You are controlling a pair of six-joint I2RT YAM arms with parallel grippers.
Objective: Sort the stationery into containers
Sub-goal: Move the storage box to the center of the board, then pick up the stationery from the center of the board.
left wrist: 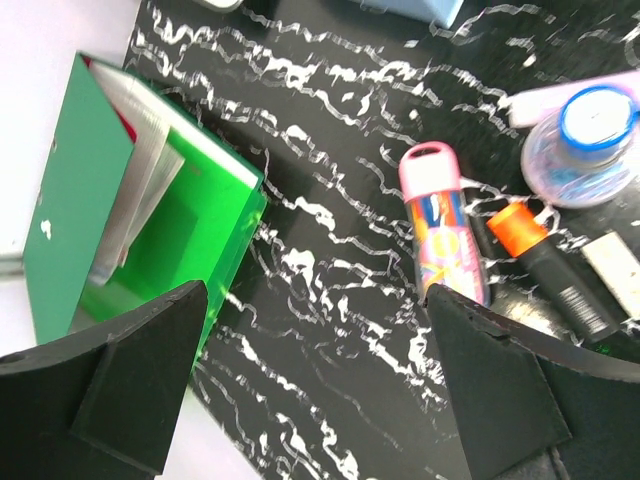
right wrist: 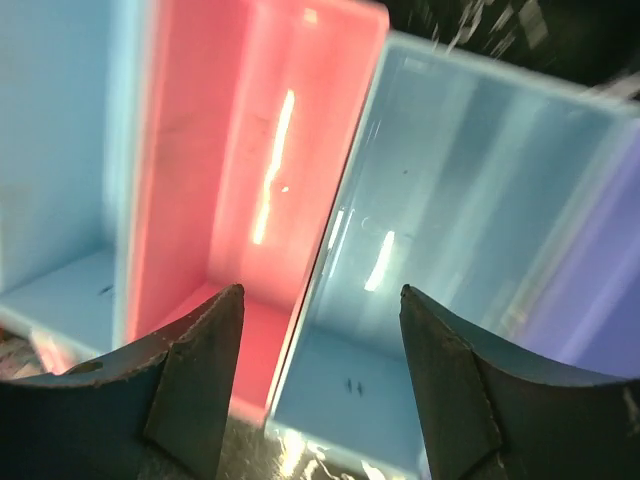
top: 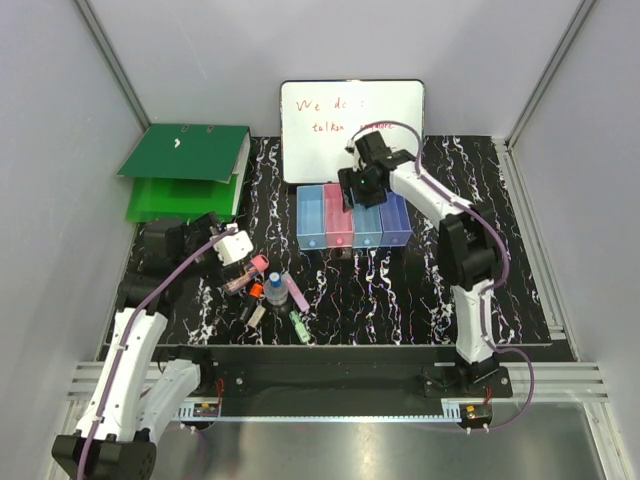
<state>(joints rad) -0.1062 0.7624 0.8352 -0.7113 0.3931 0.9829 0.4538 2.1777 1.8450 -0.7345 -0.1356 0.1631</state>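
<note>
The left gripper (left wrist: 315, 295) is spread wide and holds nothing. In its wrist view the two black fingers frame a patch of the black, white-veined table (left wrist: 330, 180). Just past the finger at lower right lies the pink-capped tube (left wrist: 443, 225), flat on the table, cap toward the top of the frame. It looks light, rigid and smooth, so it may roll. The barrel below the cap, taken across its width, seems the best hold.

Beside the tube, toward the right edge, sits the orange-red piece (left wrist: 517, 228), which appears to cap a dark pen. At upper right stands the clear bottle with a blue cap (left wrist: 585, 140), likely slippery and best gripped around its body. A lilac stick (left wrist: 560, 95) lies touching it. A small grey-white block (left wrist: 615, 265) shows at the right edge. These items crowd together, so closing on one may nudge its neighbours. A green ring binder (left wrist: 130, 200) fills the left of the frame.

The right gripper (right wrist: 320, 300) is also spread and empty. It hovers above the row of bins (top: 352, 215) at upper centre of the overhead view, over the wall between the pink bin (right wrist: 230, 180) and a light blue bin (right wrist: 460, 200). What shows of both bins is empty.
</note>
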